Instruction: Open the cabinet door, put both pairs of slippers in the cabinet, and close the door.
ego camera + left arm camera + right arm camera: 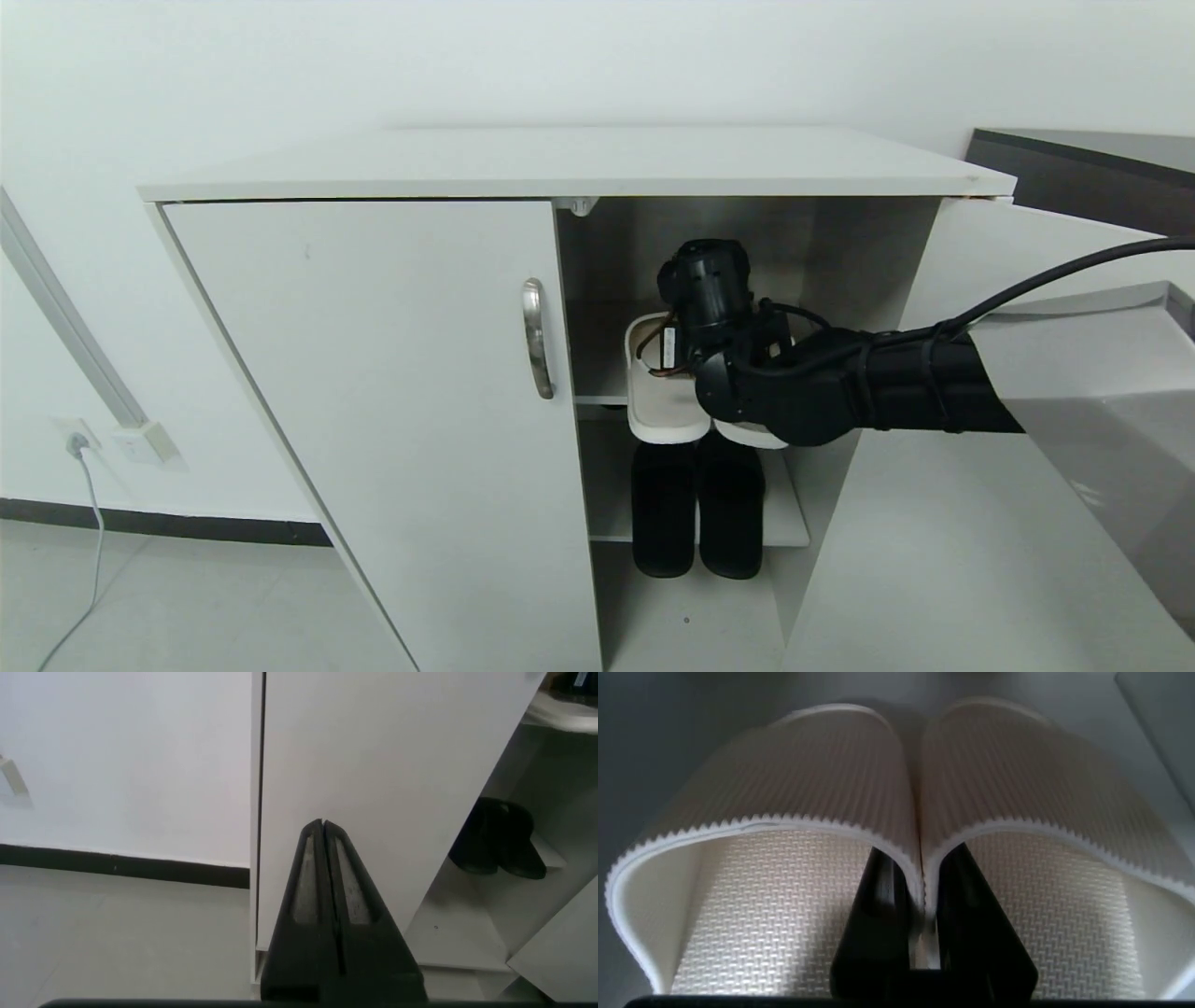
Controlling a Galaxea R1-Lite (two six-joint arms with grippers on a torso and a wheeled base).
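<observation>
A: Right gripper point(922, 917) jaws?
B: Nearly closed. They pinched the two touching inner walls of the white slippers point(799, 793), one finger inside each slipper.
A: Where was that pair?
B: Inside the cabinet point(560, 161), at the upper shelf point(597, 399), heels sticking out past its front edge. Couldn't tell if the soles rested on it.
A: Left gripper point(322, 863)?
B: Fingers pressed together, nothing between them, touching nothing. It hung in front of the left door point(373, 401), which was closed, with the handle point(534, 338) at its inner edge.
A: Other pair?
B: Black slippers point(695, 511) sat side by side on the lower shelf point(794, 527), directly below the white ones, heels over the edge too.
A: Right door point(934, 560)?
B: Stood wide open, with the right arm extended in past it.
</observation>
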